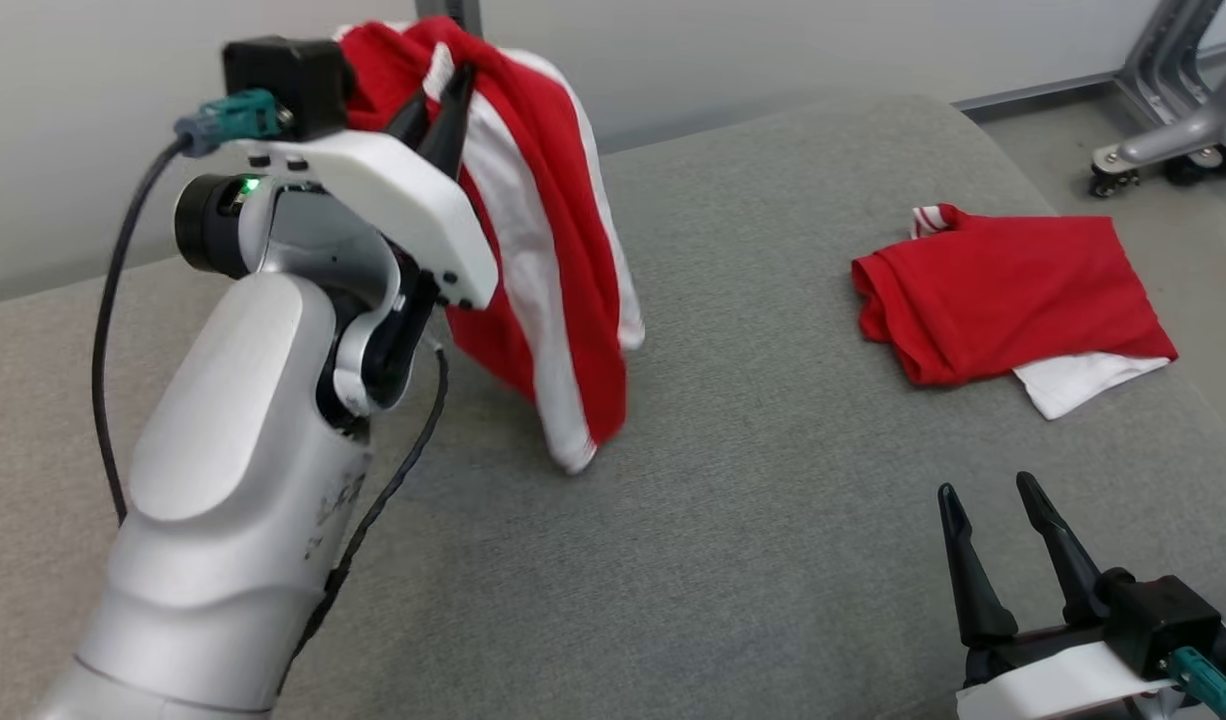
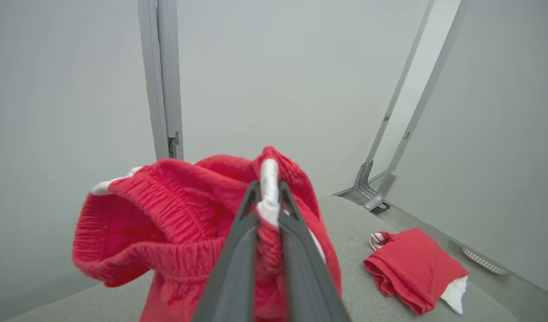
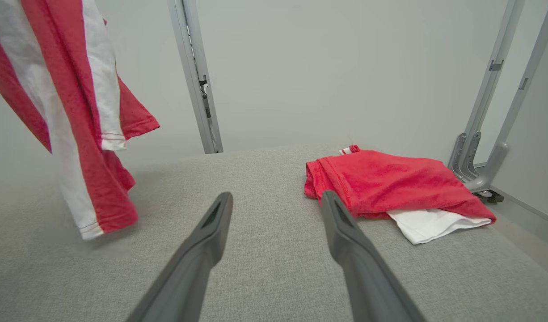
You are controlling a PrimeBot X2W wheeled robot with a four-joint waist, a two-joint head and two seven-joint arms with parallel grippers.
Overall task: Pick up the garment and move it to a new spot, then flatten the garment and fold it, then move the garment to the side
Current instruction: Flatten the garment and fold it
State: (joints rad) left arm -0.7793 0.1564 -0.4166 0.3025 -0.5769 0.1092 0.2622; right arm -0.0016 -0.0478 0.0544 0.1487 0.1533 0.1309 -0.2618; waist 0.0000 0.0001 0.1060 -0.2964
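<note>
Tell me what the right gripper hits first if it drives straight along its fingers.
That can't be told: depth is unclear, so whether the folded red garment, the grey surface or something beyond them would first meet the open right gripper stays open.

And we open on a broad grey woven-fabric surface (image 1: 773, 520) spreading across the head view, soft-looking, with its far right corner rounded off. Behind it stands a plain pale grey wall (image 1: 63, 120), evenly lit, with no hard shadows anywhere. A slim grey metal upright post (image 2: 161, 89) runs straight up that wall, a seam down its middle and a small bracket low down. Over to the right, two slanted grey metal struts (image 2: 419, 103) lean up from a footed base, and in the head view that base sits on small black castor wheels (image 1: 1111, 180). Smooth grey floor (image 1: 1053, 150) lies beneath, and a pale skirting strip (image 1: 1033, 92) lines the foot of the wall.
</note>
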